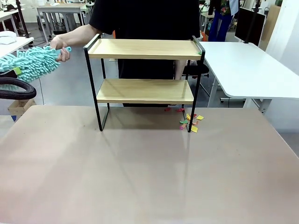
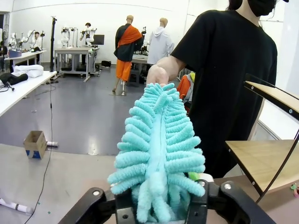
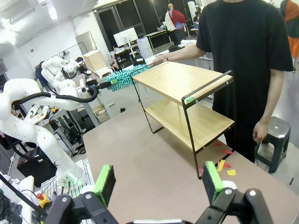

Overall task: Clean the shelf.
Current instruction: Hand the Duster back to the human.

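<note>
Shelf (image 1: 145, 70) in focus: one two-tier rack, with two light wooden boards in a thin black metal frame, stands on the far half of the tan surface (image 1: 140, 172), both boards bare. One teal chenille duster (image 1: 28, 63) is held out to the left of the top board, clear of the frame. A person in a black T-shirt stands behind the rack, one hand (image 1: 60, 48) gripping the duster's handle end; the other hand (image 3: 258, 133) hangs at the person's side. The left gripper (image 2: 161, 205) has its jaws on either side of the duster's fluffy head, with the fibres pressed between them, though whether they clamp it or have let go cannot be told. The right gripper (image 3: 159, 179) hangs above the near part of the surface, its jaws spread wide with two green pads (image 3: 105, 184) showing and nothing between them. Several small coloured paper scraps (image 1: 190, 122), red, yellow, green and pink, lie scattered on the surface at the rack's right front leg.
</note>
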`<move>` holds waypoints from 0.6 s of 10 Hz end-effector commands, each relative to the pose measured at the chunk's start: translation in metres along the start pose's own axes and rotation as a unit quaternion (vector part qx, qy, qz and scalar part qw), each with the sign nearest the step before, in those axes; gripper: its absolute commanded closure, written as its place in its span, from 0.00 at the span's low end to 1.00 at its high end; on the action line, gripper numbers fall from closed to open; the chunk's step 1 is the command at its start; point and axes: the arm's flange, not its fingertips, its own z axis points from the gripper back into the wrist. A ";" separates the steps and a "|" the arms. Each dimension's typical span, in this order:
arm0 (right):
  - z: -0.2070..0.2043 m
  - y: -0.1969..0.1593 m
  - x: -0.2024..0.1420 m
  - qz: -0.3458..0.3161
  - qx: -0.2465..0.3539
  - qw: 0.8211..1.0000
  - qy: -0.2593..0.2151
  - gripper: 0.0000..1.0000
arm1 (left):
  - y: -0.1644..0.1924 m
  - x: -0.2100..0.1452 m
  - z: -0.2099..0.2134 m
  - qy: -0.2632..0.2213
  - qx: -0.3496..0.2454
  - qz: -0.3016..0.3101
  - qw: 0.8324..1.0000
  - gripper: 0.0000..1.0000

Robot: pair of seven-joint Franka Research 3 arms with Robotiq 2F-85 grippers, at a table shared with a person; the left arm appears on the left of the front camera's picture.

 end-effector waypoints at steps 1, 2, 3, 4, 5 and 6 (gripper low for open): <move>0.000 0.001 0.003 0.007 0.003 1.000 -0.011 0.00 | 0.002 0.005 0.000 0.009 -0.011 0.018 1.000 0.00; 0.000 0.001 0.003 0.007 0.003 1.000 -0.011 0.00 | 0.002 0.006 0.001 0.011 -0.014 0.027 0.999 0.02; 0.000 0.001 0.003 0.007 0.003 1.000 -0.011 0.00 | 0.003 0.007 0.001 0.014 -0.018 0.037 0.999 0.00; 0.000 0.001 0.003 0.007 0.003 1.000 -0.011 0.00 | 0.003 0.012 0.002 0.019 -0.019 0.060 0.998 0.00; 0.000 0.001 0.003 0.007 0.003 1.000 -0.011 0.00 | 0.002 0.022 0.008 0.022 -0.027 0.075 0.997 0.00; 0.000 0.001 0.003 0.007 0.003 1.000 -0.011 0.00 | 0.002 0.042 0.019 0.025 -0.029 0.100 0.994 0.00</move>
